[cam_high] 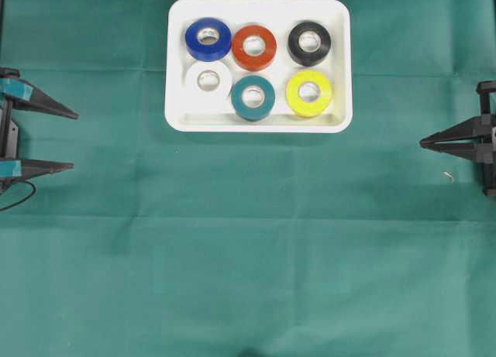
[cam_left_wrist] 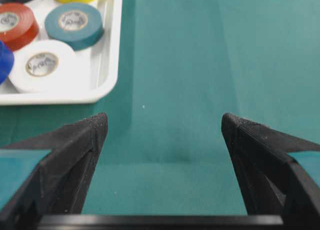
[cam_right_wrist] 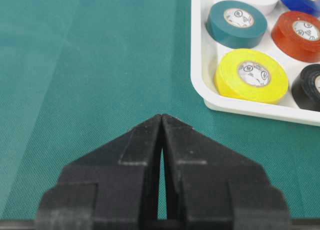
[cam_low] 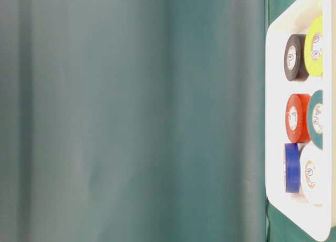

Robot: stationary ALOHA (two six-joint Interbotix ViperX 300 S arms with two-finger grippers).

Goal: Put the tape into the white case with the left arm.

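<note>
The white case sits at the back middle of the green cloth. Several tape rolls lie flat inside it: blue, red, black, white, teal and yellow. My left gripper, with teal bands, is at the far left edge, well apart from the case, open wide with nothing between its fingers. The left wrist view shows the left gripper over bare cloth, with the case corner ahead to the left. My right gripper is shut and empty at the right edge.
Green cloth covers the whole table. A black cable loops beside the left arm. A small pale scrap lies near the right gripper. In the right wrist view the case rim lies ahead to the right of the shut right gripper.
</note>
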